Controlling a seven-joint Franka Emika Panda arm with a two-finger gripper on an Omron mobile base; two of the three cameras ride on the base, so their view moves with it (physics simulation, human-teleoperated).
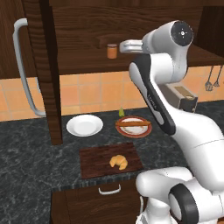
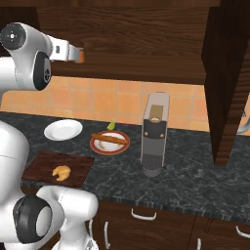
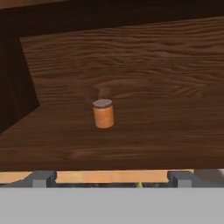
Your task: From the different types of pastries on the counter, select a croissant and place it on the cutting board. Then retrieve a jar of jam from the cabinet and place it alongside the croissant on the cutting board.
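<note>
The croissant (image 1: 118, 162) (image 2: 62, 172) lies on the cutting board (image 1: 94, 159) (image 2: 44, 163) near the counter's front edge. On the wooden shelf (image 3: 166, 87) of the open cabinet, the jar of jam (image 1: 112, 51) (image 3: 103, 113) stands upright. My gripper (image 1: 122, 46) (image 2: 78, 53) (image 3: 111, 178) is raised to shelf height and points at the jar from a short way off. It is open, its fingertips (image 3: 41, 177) wide apart with nothing between them. The long brown pastry stick (image 1: 133, 124) (image 2: 110, 138) rests on a red-rimmed plate (image 1: 127, 130).
The cabinet door (image 1: 43, 65) with its curved grey handle (image 1: 19, 70) stands open at the left. A white plate (image 1: 85, 125) (image 2: 63, 129) sits behind the board. A grey coffee machine (image 2: 155, 134) (image 1: 183, 97) stands on the marbled counter (image 2: 195, 171). Another dark door (image 2: 229, 73) hangs at the right.
</note>
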